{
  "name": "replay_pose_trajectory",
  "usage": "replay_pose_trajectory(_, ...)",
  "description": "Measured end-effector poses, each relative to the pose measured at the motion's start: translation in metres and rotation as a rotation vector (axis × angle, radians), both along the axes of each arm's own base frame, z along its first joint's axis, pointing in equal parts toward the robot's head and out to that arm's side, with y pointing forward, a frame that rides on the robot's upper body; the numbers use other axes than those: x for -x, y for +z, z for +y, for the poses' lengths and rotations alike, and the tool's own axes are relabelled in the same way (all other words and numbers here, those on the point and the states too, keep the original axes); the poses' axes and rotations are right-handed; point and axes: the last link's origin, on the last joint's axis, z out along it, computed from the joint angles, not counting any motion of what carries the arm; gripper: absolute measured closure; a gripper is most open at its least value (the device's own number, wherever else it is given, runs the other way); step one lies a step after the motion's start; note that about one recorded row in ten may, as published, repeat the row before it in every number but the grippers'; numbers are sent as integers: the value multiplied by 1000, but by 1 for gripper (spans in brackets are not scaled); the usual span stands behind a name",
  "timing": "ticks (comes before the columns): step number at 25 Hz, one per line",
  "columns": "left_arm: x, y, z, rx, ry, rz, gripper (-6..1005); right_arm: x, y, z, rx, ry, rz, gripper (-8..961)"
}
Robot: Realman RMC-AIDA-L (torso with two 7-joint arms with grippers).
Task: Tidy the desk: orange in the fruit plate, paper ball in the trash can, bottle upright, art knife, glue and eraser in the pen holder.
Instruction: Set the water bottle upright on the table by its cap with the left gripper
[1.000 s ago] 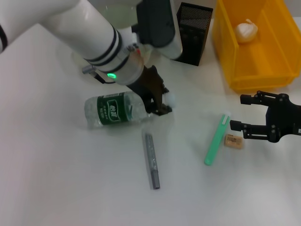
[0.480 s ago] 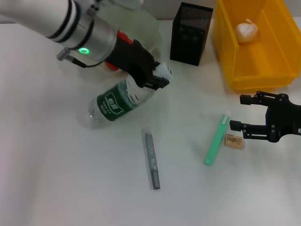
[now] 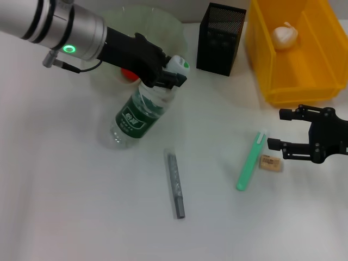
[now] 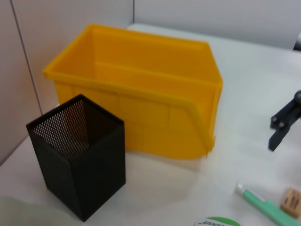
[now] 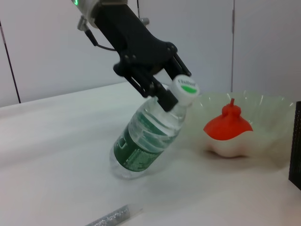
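Note:
My left gripper (image 3: 166, 76) is shut on the neck of the bottle (image 3: 136, 111), just below its white-green cap. The bottle is tilted with its base on the table, as the right wrist view (image 5: 148, 141) also shows. The orange (image 3: 129, 74) lies in the fruit plate (image 3: 179, 32) behind the bottle. The art knife (image 3: 175, 185) lies on the table in front. The glue (image 3: 250, 162) and the eraser (image 3: 270, 163) lie side by side near my right gripper (image 3: 276, 129), which is open and empty. The pen holder (image 3: 220, 41) stands at the back.
The yellow trash can (image 3: 293, 81) stands at the back right with the paper ball (image 3: 285, 35) inside it. The pen holder (image 4: 80, 155) stands close beside the trash can (image 4: 136, 89). Bare white table lies to the front and left.
My left gripper has raised the bottle's neck up and back, swinging the bottle from lying flat to steeply tilted on its base. The right arm has not moved.

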Motion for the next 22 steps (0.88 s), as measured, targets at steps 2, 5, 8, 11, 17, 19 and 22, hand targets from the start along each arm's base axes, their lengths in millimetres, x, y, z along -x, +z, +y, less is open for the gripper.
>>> replay_pose_trajectory(2,2,4,-2,-1,9,-36,567,0,0,0,-1,-1,-1,166)
replay_pose_trajectory(5,4,9,-3,-6,13,-63,567,-1,0,0,-1,-2,-2,166)
replay_pose_trajectory(8,8,14,-6,-7,23,-97,566,-1,0,0,0,-2,-2,166)
replay_pose_trajectory(11,10,17,-7,-7,26,-120,566,-1,0,0,0,-2,-2,166)
replay_pose_trajectory(17,16,29,-14,-21,20,-206,566,-1,0,0,1,-1,-3,166)
replay_pose_trajectory(19,18,31,-17,-23,14,-229,566,-1,0,0,1,-1,-4,166)
replay_pose_trajectory(22,19,32,-18,-23,11,-241,566,-1,0,0,2,0,-4,166)
